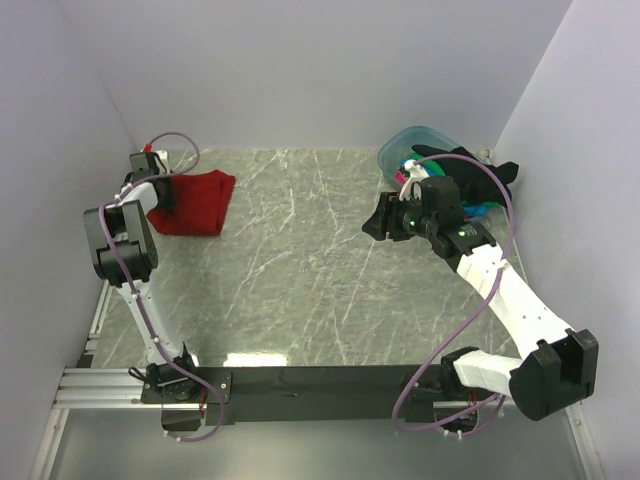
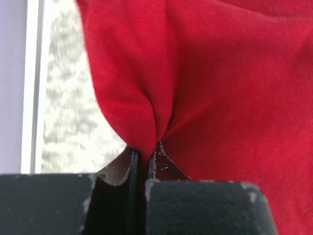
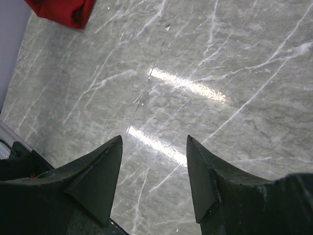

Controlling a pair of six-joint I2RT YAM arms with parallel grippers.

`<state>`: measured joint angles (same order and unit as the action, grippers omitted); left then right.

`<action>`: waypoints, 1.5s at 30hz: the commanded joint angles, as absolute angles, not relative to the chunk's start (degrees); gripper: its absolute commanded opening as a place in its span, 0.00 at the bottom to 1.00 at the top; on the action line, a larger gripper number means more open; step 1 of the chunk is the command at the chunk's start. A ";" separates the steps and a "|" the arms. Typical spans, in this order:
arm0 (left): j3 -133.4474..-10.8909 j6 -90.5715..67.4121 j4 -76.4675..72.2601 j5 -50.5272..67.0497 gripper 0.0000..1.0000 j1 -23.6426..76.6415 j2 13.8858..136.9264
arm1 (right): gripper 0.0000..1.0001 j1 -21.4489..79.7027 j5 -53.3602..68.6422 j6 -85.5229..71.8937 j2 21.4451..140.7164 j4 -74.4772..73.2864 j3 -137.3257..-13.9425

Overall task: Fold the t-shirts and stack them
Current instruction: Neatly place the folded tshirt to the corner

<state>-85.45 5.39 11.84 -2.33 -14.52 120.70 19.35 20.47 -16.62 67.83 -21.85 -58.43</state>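
The dark red t-shirt (image 1: 195,203) lies folded at the back left of the table. My left gripper (image 1: 166,190) is shut on its left edge; in the left wrist view the red cloth (image 2: 205,83) is pinched between the jaws (image 2: 146,149). My right gripper (image 1: 380,220) is open and empty, hovering over bare marble right of centre; its gap (image 3: 154,139) shows only table, with the red shirt (image 3: 63,11) far off. A black t-shirt (image 1: 478,165) drapes over the tub, with green (image 1: 485,212), blue and pink cloth partly showing beneath.
A clear bluish plastic tub (image 1: 405,145) stands at the back right corner against the wall. White walls close in on left, back and right. A black rail (image 1: 320,385) with the arm bases runs along the near edge.
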 commanded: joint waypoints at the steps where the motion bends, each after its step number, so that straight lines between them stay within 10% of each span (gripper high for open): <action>1: -90.78 4.76 12.91 -0.44 0.00 -15.82 124.00 | 0.62 18.98 20.31 -16.17 65.74 -19.78 -57.92; 17: -93.34 6.59 12.22 -2.55 0.04 -19.34 128.67 | 0.62 18.98 18.81 -16.00 66.44 -20.30 -58.18; 26: -95.45 4.13 10.46 -6.50 0.86 -19.42 124.37 | 0.62 18.98 18.46 -16.00 67.06 -20.22 -58.10; 29: -94.40 3.52 8.36 -7.12 0.98 -19.42 120.68 | 0.62 18.99 18.28 -16.00 66.97 -20.04 -57.92; 45: -82.65 -5.08 0.89 -10.36 0.99 -5.90 91.01 | 0.62 19.07 18.46 -15.91 66.45 -18.55 -56.95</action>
<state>-87.18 0.30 3.97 -8.58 -9.78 98.91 19.35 18.90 -16.62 67.51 -21.04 -57.60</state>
